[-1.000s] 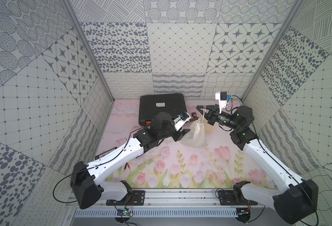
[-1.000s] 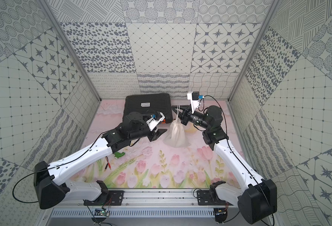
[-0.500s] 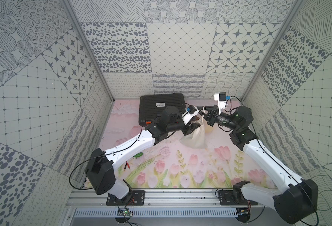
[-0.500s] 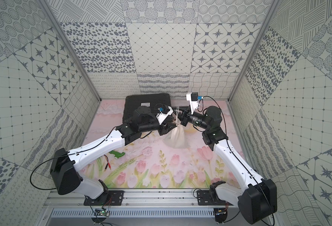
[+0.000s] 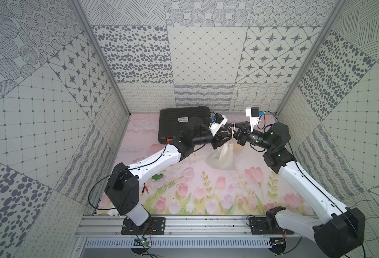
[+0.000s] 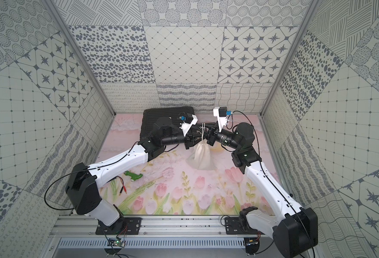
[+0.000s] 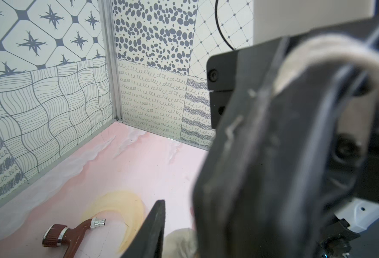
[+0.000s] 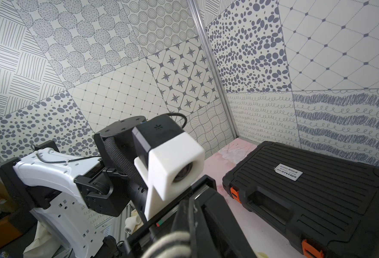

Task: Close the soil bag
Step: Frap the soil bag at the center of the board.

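Where the two arms meet above the far middle of the flowered mat (image 5: 206,178), the right gripper (image 5: 235,134) is seen clenched on the cords (image 5: 233,127) of the soil bag (image 5: 223,157). The pinch itself is masked in both top views. The pale cords are nonetheless seen running from the bag's mouth up to the gripper's tips, and a loop of them is shown right beside its dark finger in the right wrist view.

The left gripper (image 5: 224,140) is placed at the gathered neck from the opposite side, close against the right one. Its jaws are shown narrowly apart in the left wrist view, with cream cloth between them; whether that cloth is pressed cannot be told.

The bag is pulled up into a peak at the neck, while its wide bottom is rested on the mat, around the middle of the mat's depth and about midway between the side edges.

A black ribbed case (image 5: 179,120) with orange latches is laid flat along the far edge, toward the far-left corner. It is partly hidden by the left arm in both top views and is kept apart from the bag. A brown-handled tool (image 7: 72,232) is seen lying on the mat in the left wrist view, near the bag.

Well apart, near the left edge, a small green object (image 5: 157,177) is found beside the left arm. Red-tipped leads (image 5: 145,189) are laid nearer the near-left corner.
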